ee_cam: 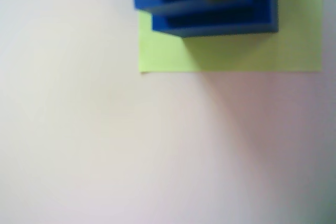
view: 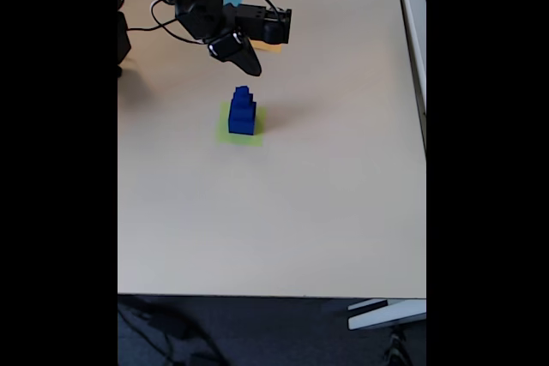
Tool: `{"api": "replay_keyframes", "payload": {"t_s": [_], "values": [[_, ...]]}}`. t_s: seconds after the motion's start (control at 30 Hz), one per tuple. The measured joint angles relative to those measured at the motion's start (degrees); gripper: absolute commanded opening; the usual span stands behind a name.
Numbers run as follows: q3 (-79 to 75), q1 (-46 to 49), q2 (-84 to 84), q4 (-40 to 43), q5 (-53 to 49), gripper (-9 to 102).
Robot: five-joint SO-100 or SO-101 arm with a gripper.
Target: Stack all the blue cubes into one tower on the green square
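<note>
Tower (view: 242,111) of three blue cubes is seen standing on the green square (view: 225,132), centre-left of the fixed view. Gripper (view: 251,64) hangs just above, holding nothing; jaw gap cannot be told. Retreat is best made upward, clear of the top cube.

The arm (view: 193,2) is black all over, built from blocky segments, with thin black cables looping loosely off its upper side. A boxy black module sits at the wrist, and the gripper (view: 249,62) ends in a dark, tapered finger.
</note>
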Motion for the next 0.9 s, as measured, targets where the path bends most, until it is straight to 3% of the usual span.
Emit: {"api": "replay_keyframes", "payload": {"t_s": [0.9], "values": [[-0.1,0.0,-2.2,0.0,-0.4,0]]}}
